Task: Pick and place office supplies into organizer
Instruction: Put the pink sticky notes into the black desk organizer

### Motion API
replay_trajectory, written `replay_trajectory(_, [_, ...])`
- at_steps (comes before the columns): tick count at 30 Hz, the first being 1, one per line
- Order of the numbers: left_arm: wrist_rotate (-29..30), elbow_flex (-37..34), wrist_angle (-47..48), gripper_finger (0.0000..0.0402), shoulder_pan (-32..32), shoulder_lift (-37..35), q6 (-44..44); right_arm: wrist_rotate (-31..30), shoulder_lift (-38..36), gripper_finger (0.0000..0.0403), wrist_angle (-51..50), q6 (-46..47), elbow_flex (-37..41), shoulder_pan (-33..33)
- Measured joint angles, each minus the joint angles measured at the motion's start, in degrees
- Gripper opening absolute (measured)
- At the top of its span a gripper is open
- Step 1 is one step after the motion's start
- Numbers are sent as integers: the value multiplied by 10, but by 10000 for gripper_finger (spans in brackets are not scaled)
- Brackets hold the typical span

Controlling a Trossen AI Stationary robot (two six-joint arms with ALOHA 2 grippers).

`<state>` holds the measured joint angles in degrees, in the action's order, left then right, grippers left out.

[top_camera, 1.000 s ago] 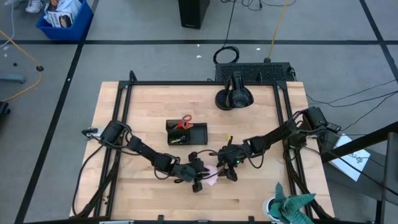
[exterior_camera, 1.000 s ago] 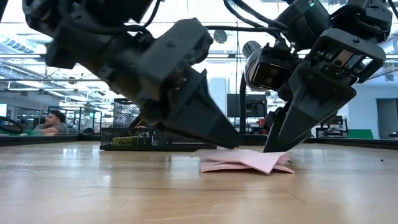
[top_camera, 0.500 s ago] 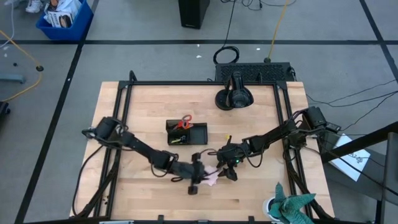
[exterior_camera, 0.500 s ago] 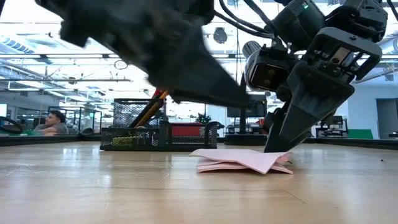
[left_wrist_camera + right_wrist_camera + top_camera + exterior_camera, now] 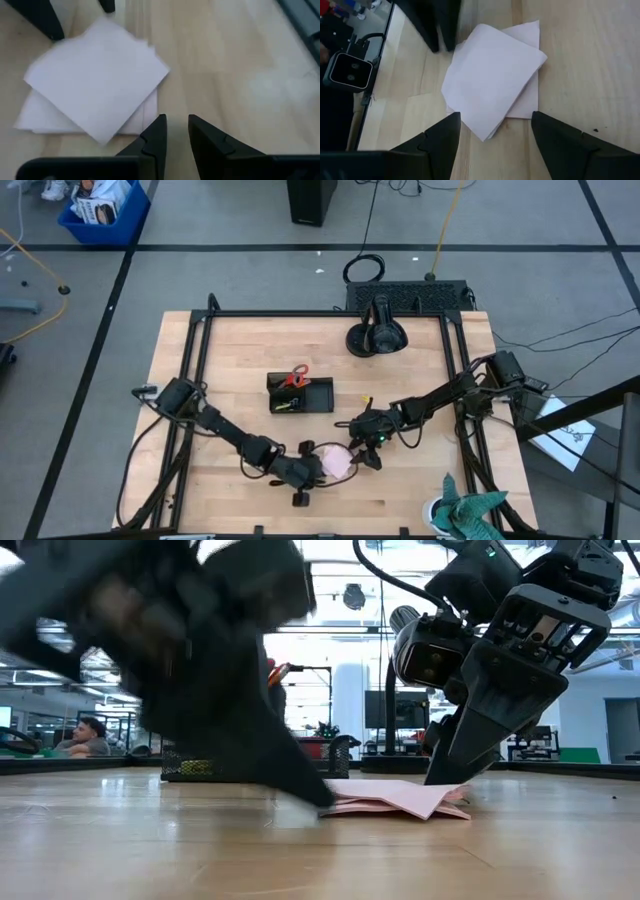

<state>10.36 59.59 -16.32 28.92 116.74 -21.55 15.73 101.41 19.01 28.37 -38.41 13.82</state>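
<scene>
While no writing shows, left fingers (image 5: pixel 159 134) nearly closed, right fingers (image 5: pixel 547 131) spread, flank sticky-note pad (image 5: pixel 492 80).

On the wooden tabletop (image 5: pixel 240 350), the pink pad (image 5: pixel 337 462) lies near the front middle. The left pincer (image 5: pixel 312 468) sits at the pad's left edge, the right pincer (image 5: pixel 362 452) at its right edge. The black organizer (image 5: pixel 300 395) stands behind them, apart, with red scissors (image 5: pixel 296 375) in it. A round black base (image 5: pixel 375 338) stands at the rear. A teal potted plant stands at the front right corner.
</scene>
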Motion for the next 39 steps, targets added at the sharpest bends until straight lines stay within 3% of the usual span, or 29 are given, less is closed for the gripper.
replay_trajectory(17, [-16,0,-35,85,-62,20,13,9,0,242,0,-10,0,-1])
replay_trajectory(32, [-9,0,-29,85,-49,20,13,11,1,242,42,-39,1,-14])
replay_trajectory(39, [-49,0,-29,85,-33,20,6,0,2,242,53,-60,1,-19])
